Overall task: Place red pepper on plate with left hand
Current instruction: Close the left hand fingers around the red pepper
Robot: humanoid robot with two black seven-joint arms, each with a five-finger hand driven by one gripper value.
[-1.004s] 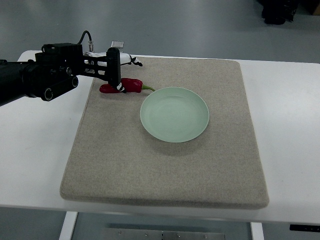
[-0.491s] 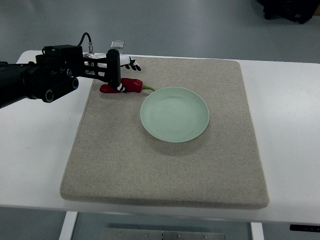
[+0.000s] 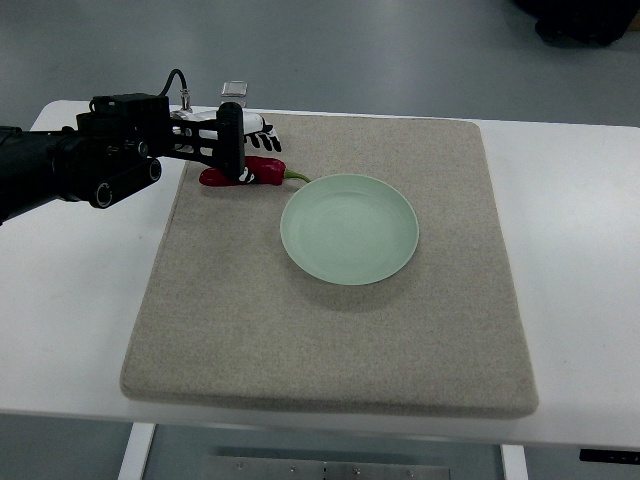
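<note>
While the left hand (image 3: pixel 238 150) hangs over it, the red pepper (image 3: pixel 250 174) lies beside the plate (image 3: pixel 349 229)

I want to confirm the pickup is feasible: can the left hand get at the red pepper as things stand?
Probably yes. The left hand is already right over the red pepper on the mat, nothing lies between them, and the plate sits clear to the side.

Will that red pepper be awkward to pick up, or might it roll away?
The red pepper looks glossy, so perhaps slippery. Its long curved shape lying flat on the mat probably resists rolling. It seems small and light for the left hand.
</note>
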